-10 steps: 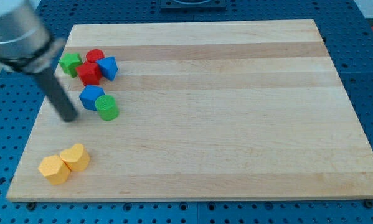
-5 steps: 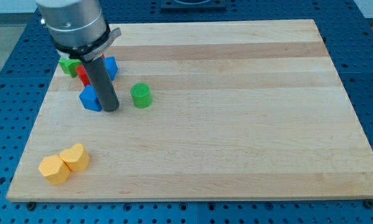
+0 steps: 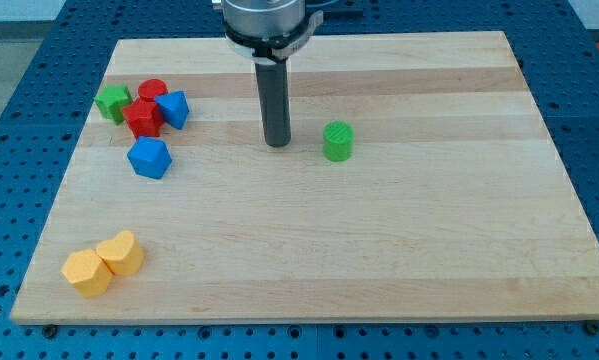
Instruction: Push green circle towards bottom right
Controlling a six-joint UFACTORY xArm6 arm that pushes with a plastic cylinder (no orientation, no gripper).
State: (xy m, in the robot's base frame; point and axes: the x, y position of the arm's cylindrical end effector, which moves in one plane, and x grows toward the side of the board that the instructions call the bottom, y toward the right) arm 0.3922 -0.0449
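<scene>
The green circle (image 3: 338, 141) is a short green cylinder standing on the wooden board (image 3: 379, 250), a little above the middle. My tip (image 3: 277, 143) rests on the board to the circle's left, about a block's width apart from it, not touching. The dark rod rises straight up from the tip to the arm's grey wrist at the view's top.
At the view's upper left sits a cluster: a green block (image 3: 112, 102), a red cylinder (image 3: 153, 91), a red block (image 3: 142, 118) and a blue block (image 3: 173, 108). Another blue block (image 3: 149, 157) lies just below them. Two yellow blocks (image 3: 104, 263) lie at the lower left.
The green circle has slid far to the right, from beside the lower blue block to near the board's middle. My tip followed it rightward and slightly upward.
</scene>
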